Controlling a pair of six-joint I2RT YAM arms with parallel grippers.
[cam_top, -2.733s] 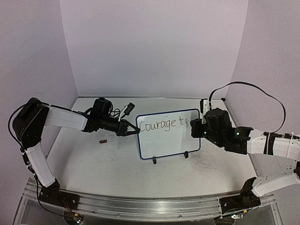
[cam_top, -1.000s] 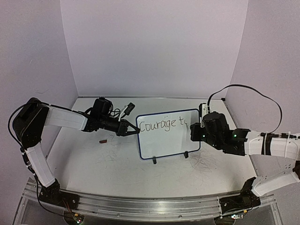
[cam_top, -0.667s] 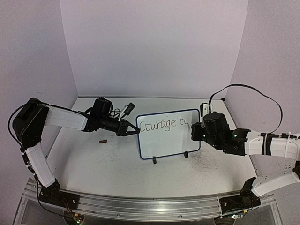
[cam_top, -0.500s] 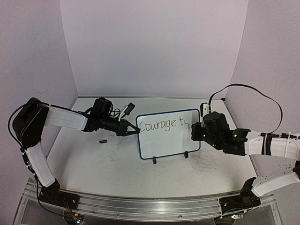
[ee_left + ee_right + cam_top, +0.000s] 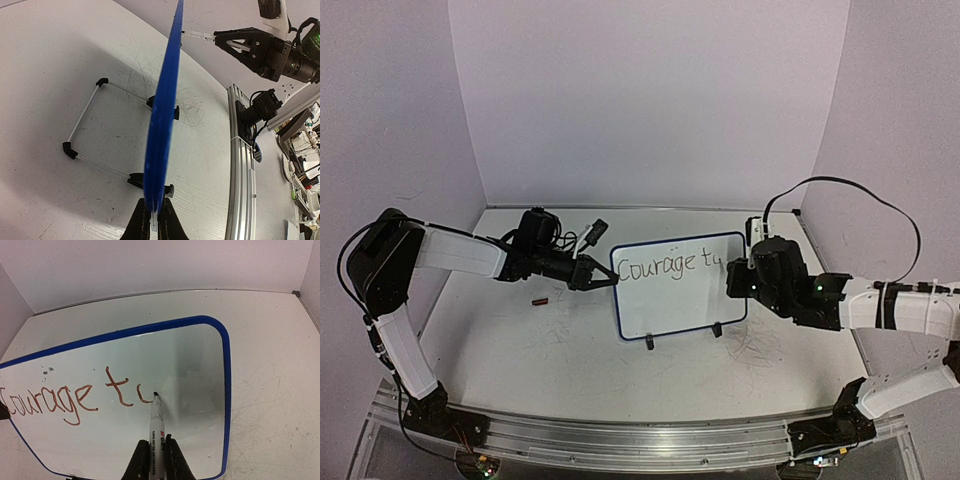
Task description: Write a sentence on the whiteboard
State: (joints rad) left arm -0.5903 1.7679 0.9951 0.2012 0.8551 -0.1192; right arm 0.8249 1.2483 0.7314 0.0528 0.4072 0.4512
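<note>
The sentence, across the top of the whiteboard, now gains a part-formed "o" after "t"; most words remain. Right gripper clamps the marker, tip on the board's centre-right. Left gripper pinches its left edge.

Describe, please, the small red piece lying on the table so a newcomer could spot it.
Start at the whiteboard mid-table and look left, past the left gripper clamping its edge. Loose on the tabletop lies the small red piece, the only thing neither arm holds.
</note>
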